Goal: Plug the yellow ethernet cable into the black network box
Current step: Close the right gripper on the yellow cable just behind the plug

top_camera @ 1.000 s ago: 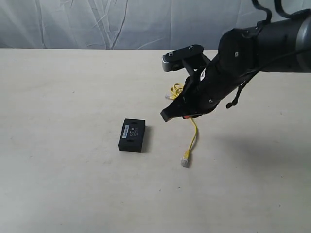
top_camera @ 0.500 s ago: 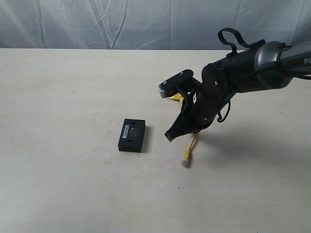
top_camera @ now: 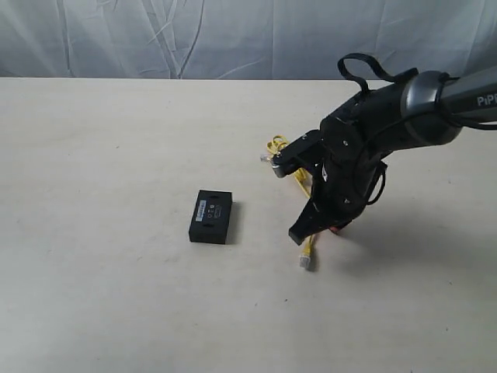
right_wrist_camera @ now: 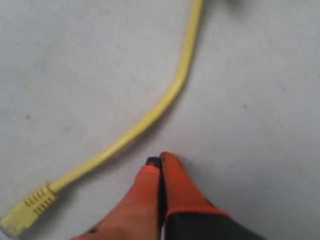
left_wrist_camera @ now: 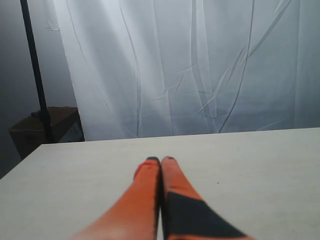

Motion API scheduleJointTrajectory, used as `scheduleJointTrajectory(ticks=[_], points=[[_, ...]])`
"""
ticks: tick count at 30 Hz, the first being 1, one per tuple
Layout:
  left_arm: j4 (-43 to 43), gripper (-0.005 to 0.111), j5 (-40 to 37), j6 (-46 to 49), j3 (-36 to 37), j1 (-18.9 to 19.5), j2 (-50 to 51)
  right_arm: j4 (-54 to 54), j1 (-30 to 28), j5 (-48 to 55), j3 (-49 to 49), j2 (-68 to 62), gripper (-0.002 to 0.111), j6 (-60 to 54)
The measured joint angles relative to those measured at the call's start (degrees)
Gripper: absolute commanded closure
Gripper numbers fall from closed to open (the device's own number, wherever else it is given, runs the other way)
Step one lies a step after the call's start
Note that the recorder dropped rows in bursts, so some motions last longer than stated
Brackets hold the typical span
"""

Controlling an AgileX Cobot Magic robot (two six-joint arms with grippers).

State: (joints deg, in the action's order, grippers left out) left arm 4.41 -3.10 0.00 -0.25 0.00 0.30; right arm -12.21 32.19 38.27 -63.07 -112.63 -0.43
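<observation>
Two end effectors, both pinched shut, both empty. That's the worry here. The right end effector [top_camera: 298,232] points down at the worktop [top_camera: 116,295], its orange fingertips [right_wrist_camera: 169,162] pressed together just beside the yellow ethernet cable [top_camera: 309,247], not around it. In the wrist view the cord [right_wrist_camera: 165,102] runs past the tips with a sliver of bare surface between.

If it drops from here without opening, I'd expect it to nudge the cord sideways rather than catch it. And a light cord like that will skate.

The plug [top_camera: 305,261] lies at the near end, clear of the fingertips. A grab this far up the cord would probably leave that plug drooping and hard to aim. The far end is bunched in a coil [top_camera: 277,146] behind the arm, and it could drag or snag on a lift.

The black network box [top_camera: 211,216] sits flat on the worktop, off to the left in the exterior view, well apart from the cable. Nothing holds it, so a push from the plug could simply shove it along. Its socket isn't visible from here.

The left end effector [left_wrist_camera: 161,160] hangs away from the action, facing a curtain [left_wrist_camera: 200,65].
</observation>
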Motion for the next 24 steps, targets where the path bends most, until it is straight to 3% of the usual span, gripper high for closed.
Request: scheduleJointTrajectory(ticks=[6,15,24], points=[[0.00,0.107,0.00,0.00,0.00,0.00,0.00,-2.75,0.00,1.16,0.00,5.08,0.109,-1.80],[0.21,0.107,0.00,0.00,0.00,0.00,0.00,6.26,0.00,-0.77,0.00,10.61,0.109,-41.13],[0.21,0.107,0.00,0.00,0.00,0.00,0.00,3.65,0.00,-2.43,0.00,7.08,0.109,-56.54]])
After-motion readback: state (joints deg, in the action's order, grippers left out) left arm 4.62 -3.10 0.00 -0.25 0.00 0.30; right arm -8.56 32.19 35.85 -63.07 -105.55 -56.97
